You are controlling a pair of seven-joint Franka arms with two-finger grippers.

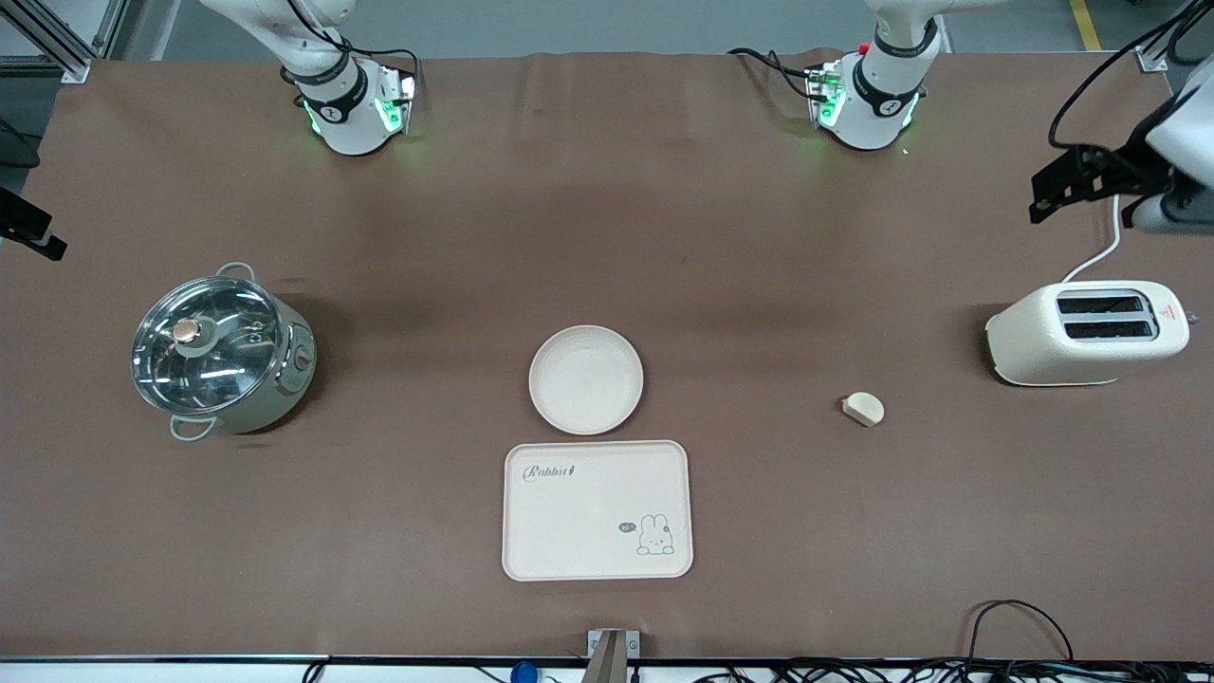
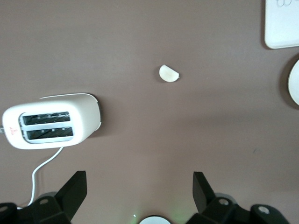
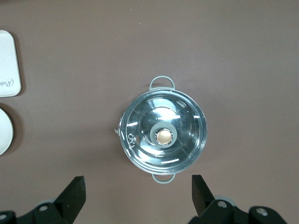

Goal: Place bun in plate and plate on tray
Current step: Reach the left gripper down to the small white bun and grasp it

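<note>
The bun (image 1: 863,409) lies on the brown table, beside the toaster and toward the left arm's end; it also shows in the left wrist view (image 2: 168,73). The round plate (image 1: 585,379) is empty at mid-table. The rabbit-printed tray (image 1: 597,509) lies just nearer the front camera than the plate, also empty. My left gripper (image 2: 138,187) is open and empty, high over bare table near the toaster. My right gripper (image 3: 138,192) is open and empty, high over the table beside the pot. The two arms' hands show only at the front view's edges.
A white two-slot toaster (image 1: 1086,332) with a white cord stands at the left arm's end. A steel pot with a glass lid (image 1: 223,351) stands at the right arm's end. Cables hang along the table edge nearest the front camera.
</note>
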